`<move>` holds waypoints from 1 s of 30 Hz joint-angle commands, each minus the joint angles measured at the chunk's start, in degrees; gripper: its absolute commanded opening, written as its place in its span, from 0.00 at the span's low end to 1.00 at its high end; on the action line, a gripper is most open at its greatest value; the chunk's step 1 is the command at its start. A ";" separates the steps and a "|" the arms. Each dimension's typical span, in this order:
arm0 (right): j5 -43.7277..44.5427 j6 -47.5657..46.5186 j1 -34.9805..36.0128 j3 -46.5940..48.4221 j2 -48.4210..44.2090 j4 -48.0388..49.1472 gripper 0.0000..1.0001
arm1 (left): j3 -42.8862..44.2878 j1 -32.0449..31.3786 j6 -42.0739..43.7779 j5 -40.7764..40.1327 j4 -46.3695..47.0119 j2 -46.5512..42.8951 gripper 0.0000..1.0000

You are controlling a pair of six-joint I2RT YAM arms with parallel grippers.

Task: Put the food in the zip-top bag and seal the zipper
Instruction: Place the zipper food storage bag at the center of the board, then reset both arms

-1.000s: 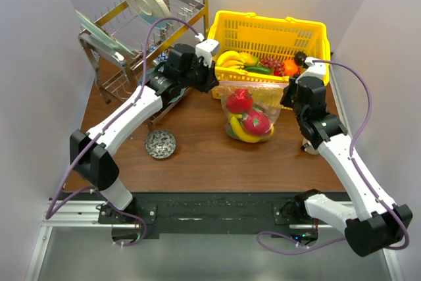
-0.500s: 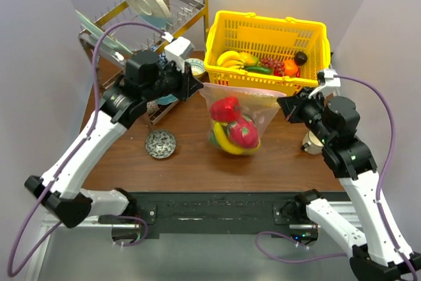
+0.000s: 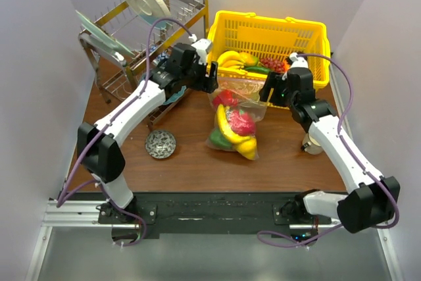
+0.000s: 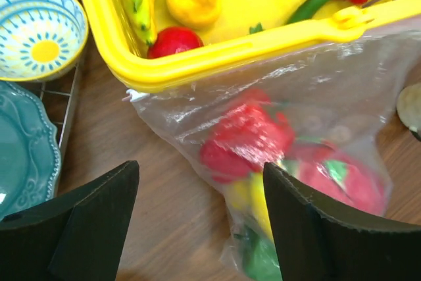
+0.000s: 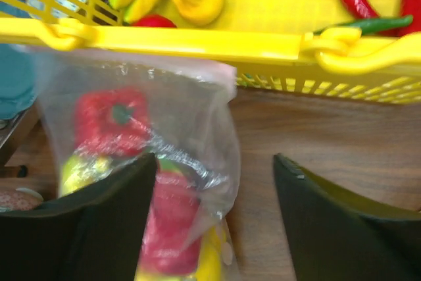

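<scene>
The zip-top bag lies slumped on the wooden table just in front of the yellow basket, free of both grippers. Through the clear plastic I see the food: red pieces, a yellow banana and a green piece. The zipper end of the bag rests against the basket's near wall; I cannot tell if the zipper is pressed shut. My left gripper hangs open over the bag's left edge. My right gripper hangs open over its right edge. In the top view, the left gripper and right gripper flank the bag's far end.
The yellow basket at the back holds bananas, a pear and peppers. A dish rack with plates stands back left, with a patterned bowl and a teal plate in it. A round patterned dish lies front left, and a small cup sits at the right.
Both grippers have opened and let go of the bag. The bag, held up half a second ago, has dropped onto the table, and both arms have swung in toward the basket.
</scene>
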 commanded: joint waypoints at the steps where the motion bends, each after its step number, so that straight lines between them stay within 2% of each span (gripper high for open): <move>1: 1.07 -2.91 -0.05 4.66 -6.88 2.66 0.81 | -1.69 0.40 0.17 -1.90 6.72 -9.09 0.81; 2: 1.25 -3.35 -0.05 4.57 -7.67 2.13 0.89 | -2.65 0.40 0.70 -1.81 6.46 -10.07 0.81; 6: 1.52 -3.10 -0.14 4.14 -12.68 -0.42 0.99 | -5.99 0.40 1.06 0.30 5.84 -15.34 0.81; 10: -0.59 0.32 -0.14 0.54 -20.48 0.19 0.99 | -13.28 0.48 0.35 2.23 8.46 -24.63 0.82; 16: 1.25 6.39 -0.05 -3.60 -30.69 -3.05 0.99 | -29.71 0.48 -1.05 1.44 17.69 -40.98 0.86; 21: -7.08 10.35 -0.14 -5.35 -38.15 -5.88 0.99 | -40.79 0.31 0.44 0.31 21.39 -52.07 0.91; 24: -8.41 14.21 -0.05 -8.07 -42.11 -7.70 0.99 | -46.07 0.31 1.67 -0.83 22.45 -59.62 0.93; 27: -9.82 12.74 -0.05 -9.57 -45.19 -9.91 0.99 | -49.68 0.31 2.46 -1.28 22.89 -62.98 0.93; 30: -11.94 5.35 -0.05 -12.46 -48.62 -9.91 0.99 | -52.66 0.31 3.34 -1.02 23.24 -66.50 0.93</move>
